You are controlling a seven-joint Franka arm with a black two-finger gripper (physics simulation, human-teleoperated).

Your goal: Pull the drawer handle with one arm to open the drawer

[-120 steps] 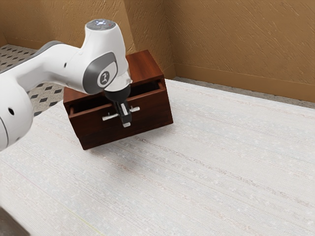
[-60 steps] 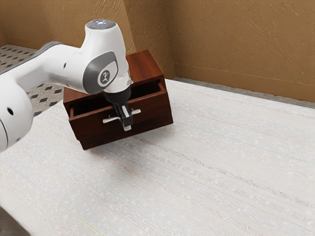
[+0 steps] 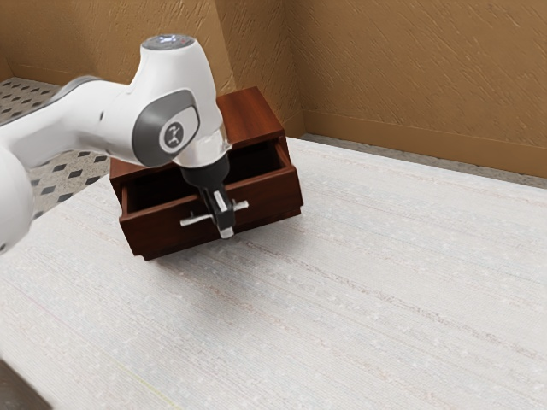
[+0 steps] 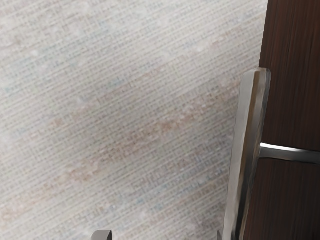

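The drawer [image 3: 256, 195] and its cabinet [image 3: 248, 111] look like dark red-brown wood, smooth with a faint satin sheen; in the wrist view the drawer front [image 4: 292, 75] shows fine straight grain. The handle [image 3: 214, 212] is silvery polished metal, its bar [image 4: 247, 150] catching soft reflections. The table [image 3: 385, 290] is pale and matt, finely ribbed like woven cloth [image 4: 100, 100]. The arm [image 3: 85, 120] is glossy white plastic with matt grey caps, and the gripper [image 3: 225, 229] is black. The walls [image 3: 410, 60] look like rough tan plaster.

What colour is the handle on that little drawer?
The handle is shiny silver metal; the wrist view shows it best.
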